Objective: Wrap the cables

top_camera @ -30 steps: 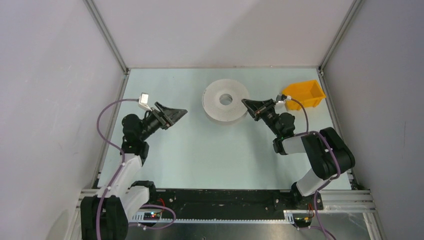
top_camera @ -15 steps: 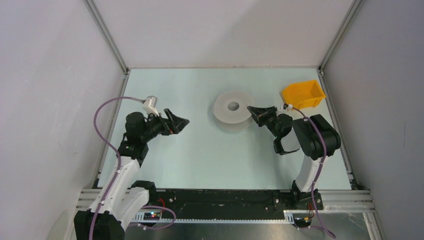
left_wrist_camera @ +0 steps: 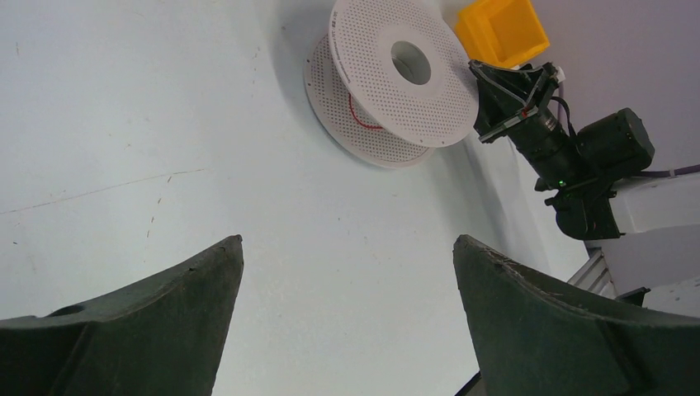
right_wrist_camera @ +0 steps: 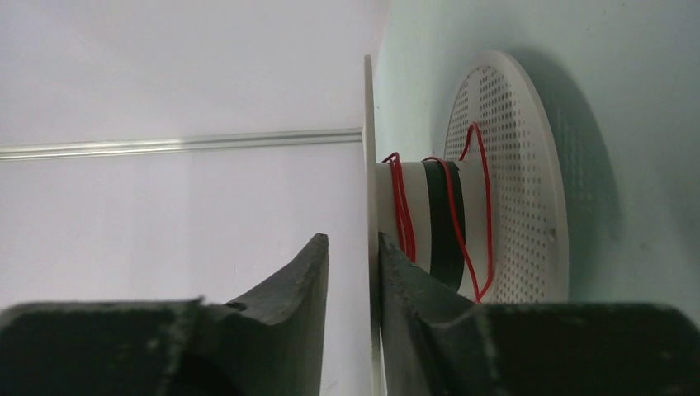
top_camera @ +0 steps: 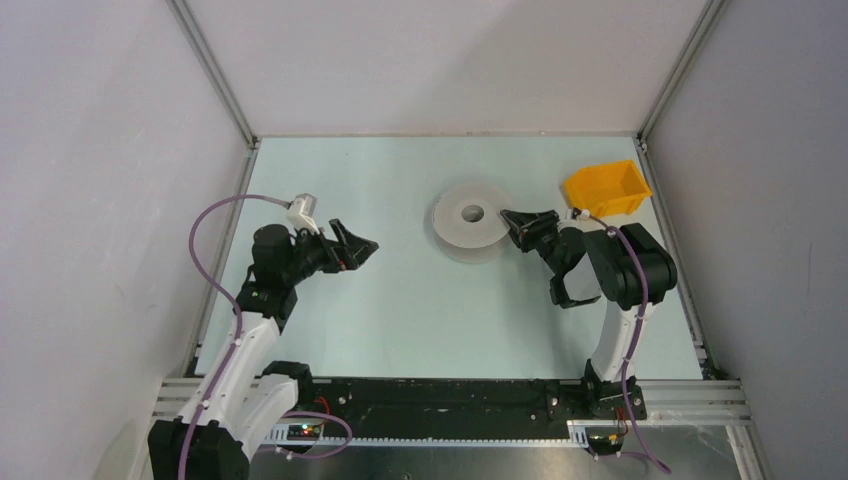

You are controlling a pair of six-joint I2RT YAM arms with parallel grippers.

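The pale grey spool (top_camera: 468, 222) lies tilted right of the table's middle. Thin red cable (right_wrist_camera: 402, 223) is wound in a few loose turns round its hub, beside a black band; it also shows in the left wrist view (left_wrist_camera: 355, 111). My right gripper (top_camera: 507, 218) is at the spool's right rim, its jaws slightly open astride the edge of the upper flange (right_wrist_camera: 370, 124). A narrow gap shows between one fingertip and the flange. My left gripper (top_camera: 365, 243) is open and empty, left of the spool and well apart from it; its fingers frame bare table in the left wrist view (left_wrist_camera: 347, 241).
A yellow bin (top_camera: 605, 188) stands at the back right, just behind my right arm. Aluminium frame posts and grey walls close in the table on the left, back and right.
The spool has slid right and a little nearer with my right gripper on its rim, and my right arm has folded back. My left gripper has shifted slightly lower.
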